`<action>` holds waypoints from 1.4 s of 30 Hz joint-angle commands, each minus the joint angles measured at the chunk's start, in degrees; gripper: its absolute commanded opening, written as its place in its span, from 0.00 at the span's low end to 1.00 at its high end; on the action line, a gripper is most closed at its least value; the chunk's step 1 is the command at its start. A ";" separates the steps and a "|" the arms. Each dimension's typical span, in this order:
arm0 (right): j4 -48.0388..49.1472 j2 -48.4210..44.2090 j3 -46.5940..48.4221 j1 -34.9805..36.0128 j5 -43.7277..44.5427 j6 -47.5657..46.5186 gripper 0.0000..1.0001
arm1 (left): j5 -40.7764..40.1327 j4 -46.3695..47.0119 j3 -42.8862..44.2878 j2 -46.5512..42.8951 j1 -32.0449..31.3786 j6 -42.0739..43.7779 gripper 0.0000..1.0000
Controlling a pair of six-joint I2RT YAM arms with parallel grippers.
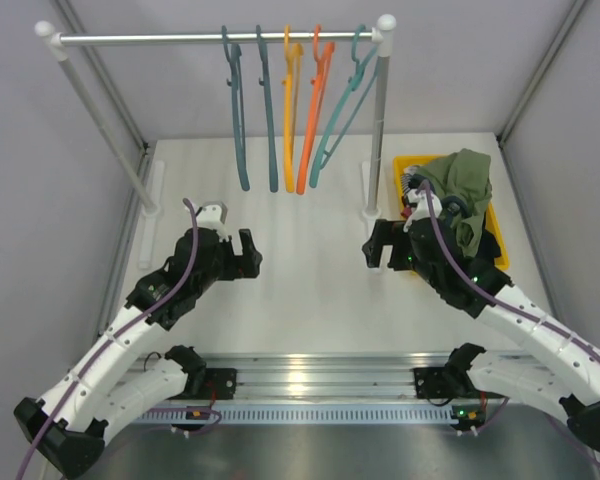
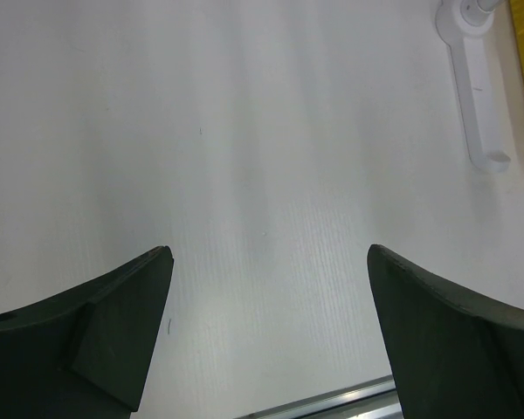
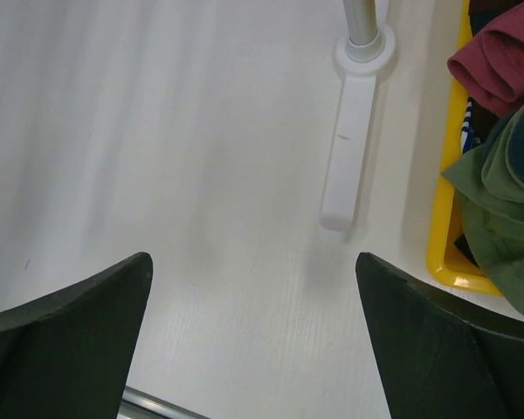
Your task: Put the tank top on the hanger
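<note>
The olive-green tank top [image 1: 467, 180] lies crumpled on a pile in a yellow bin [image 1: 404, 172] at the right; the right wrist view shows its green folds [image 3: 498, 205] over the bin's rim. Two slate-teal hangers [image 1: 237, 120] [image 1: 270, 120] hang side by side on the rail [image 1: 140, 39], and I cannot tell which is the task's hanger. My right gripper [image 1: 373, 247] hovers open over bare table just left of the bin, its fingers [image 3: 79, 323] wide apart. My left gripper [image 1: 248, 252] is open over the table's left middle, nothing between its fingers [image 2: 113, 323].
A yellow hanger, an orange one [image 1: 302, 110] and a lighter green-teal one [image 1: 342, 110] share the rail. A maroon garment [image 3: 498, 57] lies in the bin. The rack's right post [image 1: 380, 120] and white foot [image 3: 348, 157] stand ahead of my right gripper, beside the bin; the left post [image 1: 110, 125] slants at the left.
</note>
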 commanded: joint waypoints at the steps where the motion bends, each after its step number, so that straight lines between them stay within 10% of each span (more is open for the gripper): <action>1: -2.62 0.37 4.35 0.50 2.45 0.03 1.00 | 0.69 1.81 -0.22 -0.54 -0.01 0.73 0.98; 10: -19.76 3.71 16.30 -9.04 15.37 1.45 1.00 | 2.01 0.92 -0.14 -0.01 -0.01 0.20 0.98; 20: -11.88 13.02 17.45 -43.78 -5.77 -5.77 0.88 | 4.82 1.45 -0.31 -0.89 -0.01 0.38 0.98; 42: -6.77 39.57 30.20 -40.37 -5.02 -7.61 0.73 | 4.74 0.93 -0.49 -1.07 -0.10 0.29 0.98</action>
